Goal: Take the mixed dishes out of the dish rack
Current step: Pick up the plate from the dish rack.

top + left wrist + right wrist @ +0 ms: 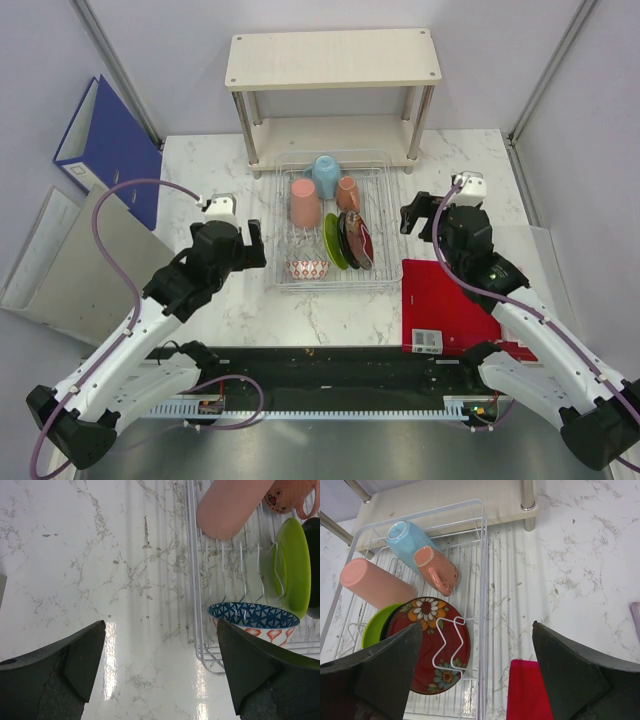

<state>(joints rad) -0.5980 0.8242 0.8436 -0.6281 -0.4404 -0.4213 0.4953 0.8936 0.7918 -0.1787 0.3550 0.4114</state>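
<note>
Dish rack (285, 240) sits centre of bench (250, 310) by far edge, partly loaded; plates (345, 240) upright in wire slots to drain. Left hand (161, 625) & right hand (477, 625) flank it, both spread wide & empty, prob. set for first pick.

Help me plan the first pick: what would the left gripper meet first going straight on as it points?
Probably bare marble tabletop just left of the dish rack. The open left gripper has one finger close to the rack's wire rim and the patterned bowl, though depth is unclear.
</note>
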